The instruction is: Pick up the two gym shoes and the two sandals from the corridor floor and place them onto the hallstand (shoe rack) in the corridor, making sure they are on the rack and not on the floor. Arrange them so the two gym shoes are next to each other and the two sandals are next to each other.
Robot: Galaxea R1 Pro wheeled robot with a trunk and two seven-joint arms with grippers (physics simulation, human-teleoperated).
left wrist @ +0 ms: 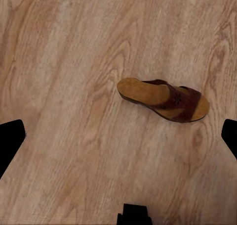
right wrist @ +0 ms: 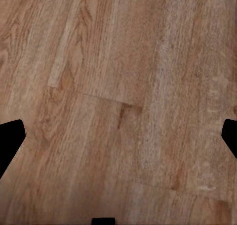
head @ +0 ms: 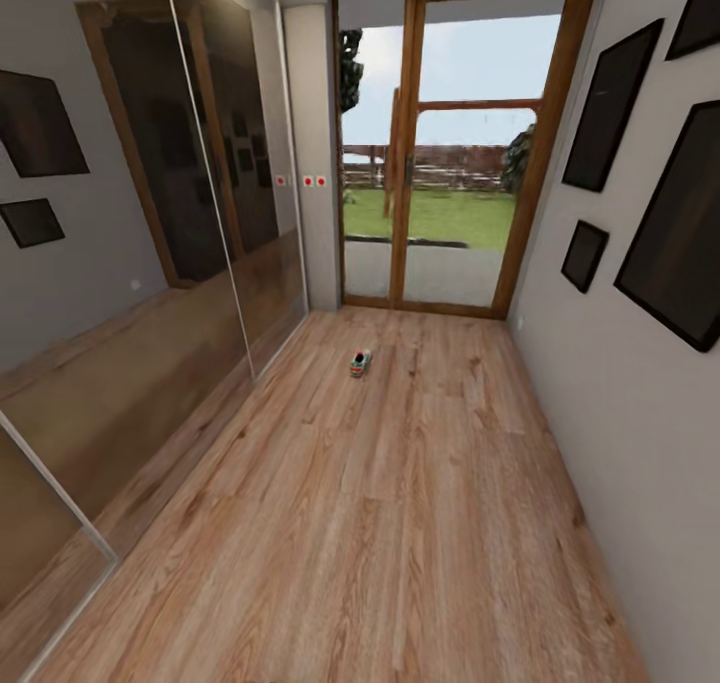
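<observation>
One gym shoe point(head: 360, 362), white with green and red marks, lies on the corridor floor point(head: 400, 523) far ahead, near the glass door. In the left wrist view a brown sandal point(left wrist: 163, 99) with a dark reddish strap lies flat on the planks. My left gripper point(left wrist: 118, 141) hovers above and beside it, open, its black fingertips point(left wrist: 11, 142) spread wide with nothing between them. My right gripper point(right wrist: 118, 141) is open too, over bare wood floor point(right wrist: 118, 86). The hallstand is out of view.
A mirrored sliding wardrobe point(head: 150, 263) lines the left wall. Dark framed pictures point(head: 680, 233) hang on the grey right wall. A wood-framed glass door point(head: 450, 153) to a garden closes the corridor's far end. Wide floor stretches between me and the shoe.
</observation>
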